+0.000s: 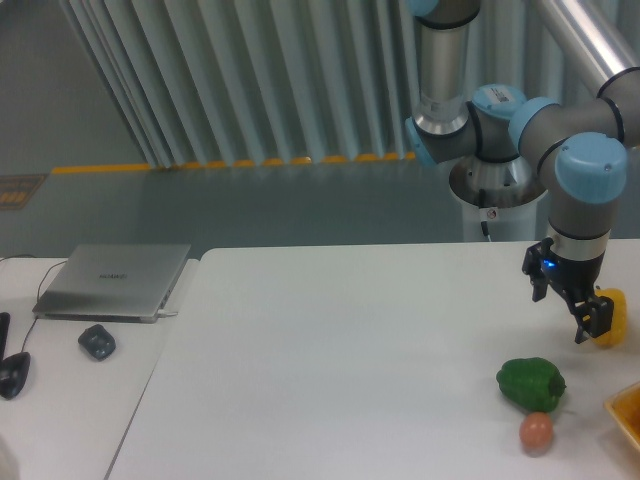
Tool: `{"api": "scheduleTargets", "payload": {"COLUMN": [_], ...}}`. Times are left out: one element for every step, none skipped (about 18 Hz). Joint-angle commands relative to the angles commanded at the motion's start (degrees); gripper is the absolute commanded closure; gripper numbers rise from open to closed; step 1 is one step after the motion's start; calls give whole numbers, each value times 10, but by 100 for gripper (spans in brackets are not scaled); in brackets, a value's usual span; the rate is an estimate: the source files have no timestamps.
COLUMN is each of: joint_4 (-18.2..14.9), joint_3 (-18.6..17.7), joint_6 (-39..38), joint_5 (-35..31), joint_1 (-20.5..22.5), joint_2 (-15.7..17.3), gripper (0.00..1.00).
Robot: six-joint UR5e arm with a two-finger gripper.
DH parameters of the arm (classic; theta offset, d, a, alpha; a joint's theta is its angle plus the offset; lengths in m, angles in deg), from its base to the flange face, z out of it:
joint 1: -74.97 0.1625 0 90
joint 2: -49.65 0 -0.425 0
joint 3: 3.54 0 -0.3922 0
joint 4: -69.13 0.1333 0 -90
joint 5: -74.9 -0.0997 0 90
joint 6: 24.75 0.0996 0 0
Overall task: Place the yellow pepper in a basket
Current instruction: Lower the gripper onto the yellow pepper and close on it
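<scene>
the black two-finger gripper (592, 322) is open above the table, not holding the small glossy yellow pepper (611, 318); transfer to the near-right orange-yellow basket (628, 408) is remaining.

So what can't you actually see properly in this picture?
- Yellow pepper: partly hidden behind the gripper.
- Basket: only a corner shows, the rest is cut off by the right edge, so its inside is unseen.
- Small reddish item beside the green pepper: too small to identify.
</scene>
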Motion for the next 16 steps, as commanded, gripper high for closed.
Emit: {"api": "scheduleTargets", "payload": {"joint_4": [1,1,2,2,3,4,5,6,6,12,19,22,23,23,27,48], "joint_3": [-1,-1,0,1,3,2,-2,-3,-10,-11,-18,-23,-24,-27,-39,-47], "joint_6": [0,-1,-3,-4,-4,-4,-5,-8,-9,-8,-8,-9,-11,-16,-38,-61], "joint_5": [-2,1,0,-2,-4,-5,-10,-18,-18,-18,-17,-17,-18,-18,-16,-14], "joint_1": [0,-1,0,-1,-1,-1,-2,-2,-2,1,3,4,5,7,14,25], "joint_2": [0,0,0,-1,-2,-2,-3,-2,-1,-1,0,1,0,0,1,1], "gripper": [0,0,0,0,0,0,0,0,0,0,0,0,0,0,0,0]}}
